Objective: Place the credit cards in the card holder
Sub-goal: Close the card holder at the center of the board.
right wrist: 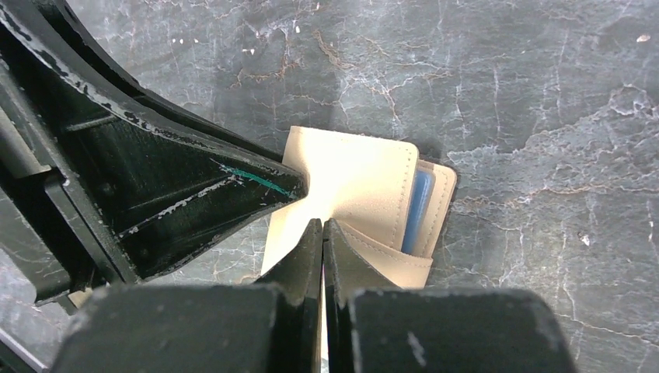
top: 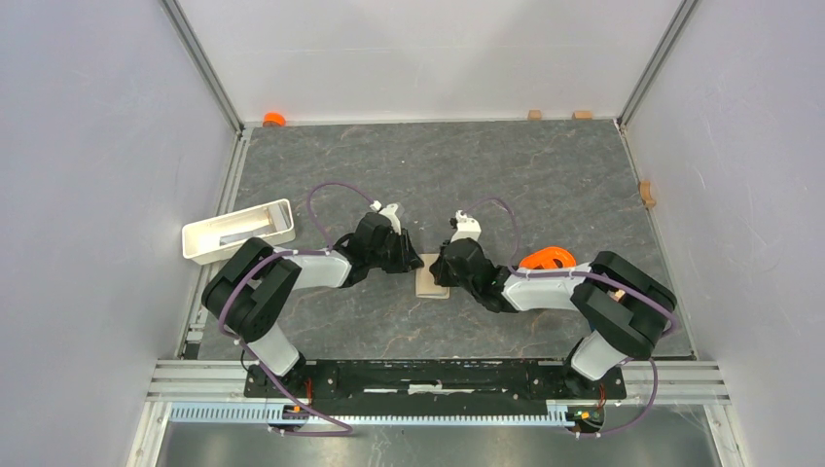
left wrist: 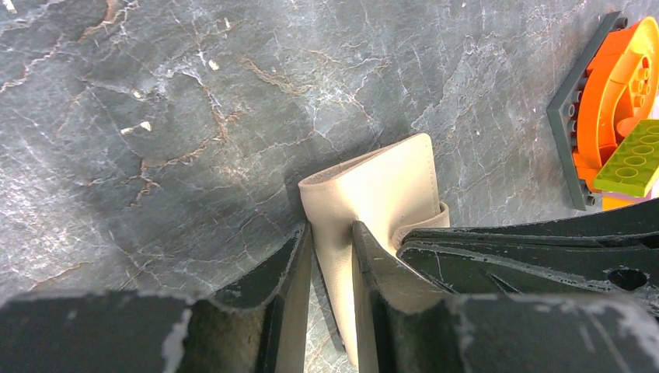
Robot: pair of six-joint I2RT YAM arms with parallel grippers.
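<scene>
- Card holder (top: 433,281): beige, on the dark stone-patterned table (top: 545,175), between the two gripper heads, which meet over it.
- Left gripper (left wrist: 332,230): jaws narrow, one finger on each side of a raised beige flap of the card holder (left wrist: 388,185). The flap stands up from the table and is pinched between them.
- Right gripper (right wrist: 322,225): fingers pressed together with no gap. The tips are against the card holder (right wrist: 353,171), at the crease where the lifted flap meets the lower part. Cannot tell whether any leather is caught between them.
- In the right wrist view, one black left finger (right wrist: 194,194) reaches in from the left and its tip touches the same flap.
- Blue strip (right wrist: 420,206): shows inside the card holder's far edge, under the stitched border. Cannot tell whether it is a card or pocket lining.
- No loose cards visible near the card holder.
- White tray (top: 238,232): well to the left of the card holder, beyond the left arm.
- Orange toy piece (top: 547,258): right of the card holder, by the right arm. In the left wrist view it sits on a grey plate with a green brick (left wrist: 633,159).
</scene>
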